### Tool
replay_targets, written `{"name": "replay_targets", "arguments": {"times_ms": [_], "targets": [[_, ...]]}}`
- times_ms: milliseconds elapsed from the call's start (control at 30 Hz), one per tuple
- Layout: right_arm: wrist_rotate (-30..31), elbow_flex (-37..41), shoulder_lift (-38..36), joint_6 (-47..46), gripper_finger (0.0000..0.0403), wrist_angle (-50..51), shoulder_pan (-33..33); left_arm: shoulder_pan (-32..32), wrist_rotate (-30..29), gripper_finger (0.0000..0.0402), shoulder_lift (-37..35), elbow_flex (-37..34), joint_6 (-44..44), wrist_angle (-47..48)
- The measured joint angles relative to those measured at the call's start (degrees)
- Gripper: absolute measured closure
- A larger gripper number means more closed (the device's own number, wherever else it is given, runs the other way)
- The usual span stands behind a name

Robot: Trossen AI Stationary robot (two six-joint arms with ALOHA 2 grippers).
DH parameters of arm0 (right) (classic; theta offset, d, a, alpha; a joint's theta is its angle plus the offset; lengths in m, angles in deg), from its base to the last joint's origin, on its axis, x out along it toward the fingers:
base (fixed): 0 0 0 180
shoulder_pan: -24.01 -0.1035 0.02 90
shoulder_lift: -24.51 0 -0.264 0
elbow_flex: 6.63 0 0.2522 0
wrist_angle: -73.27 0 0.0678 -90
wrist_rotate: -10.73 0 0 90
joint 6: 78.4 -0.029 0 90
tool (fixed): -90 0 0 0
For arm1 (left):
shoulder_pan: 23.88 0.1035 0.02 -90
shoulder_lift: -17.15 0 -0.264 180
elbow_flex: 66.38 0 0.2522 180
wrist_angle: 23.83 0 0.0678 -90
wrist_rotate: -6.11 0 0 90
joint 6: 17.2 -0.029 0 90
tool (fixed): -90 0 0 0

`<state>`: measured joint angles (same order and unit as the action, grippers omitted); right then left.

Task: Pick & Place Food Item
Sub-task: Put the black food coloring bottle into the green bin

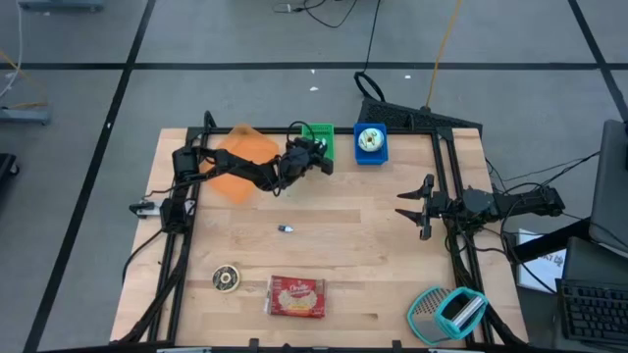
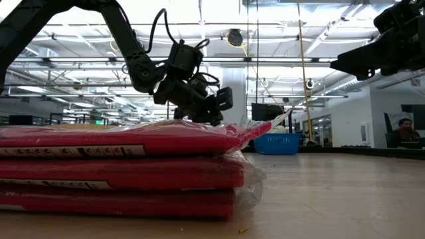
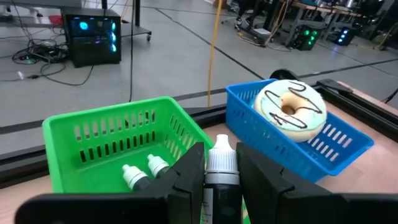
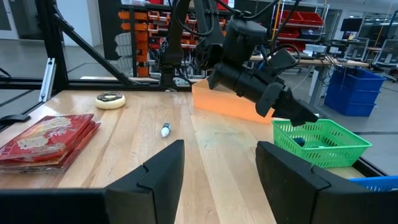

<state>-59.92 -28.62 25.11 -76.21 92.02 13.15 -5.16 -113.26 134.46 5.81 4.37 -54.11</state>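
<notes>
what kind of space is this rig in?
Likely a robotics lab or workshop in an industrial hall: exposed ceiling trusses overhead, a lit PC tower with cables across a taped concrete floor, and racks of red bins behind the table.

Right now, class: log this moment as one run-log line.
left pincer: shut on dropper bottle, above green basket | right pincer: open, waiting at table's right | blue basket: holds donut

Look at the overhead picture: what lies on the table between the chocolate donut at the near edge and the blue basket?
Only a small dropper bottle lies between the chocolate donut and the blue basket; otherwise bare wood, in the high view.
</notes>
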Motion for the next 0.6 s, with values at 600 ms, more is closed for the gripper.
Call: {"name": "replay_targets", "arguments": {"times_ms": [600], "targets": [[0.0,0.0,0.0,0.0,0.0216,0.0,0.0,0.5,-0.6,0.0254,0.0,0.0,7.7,0.5]]}}
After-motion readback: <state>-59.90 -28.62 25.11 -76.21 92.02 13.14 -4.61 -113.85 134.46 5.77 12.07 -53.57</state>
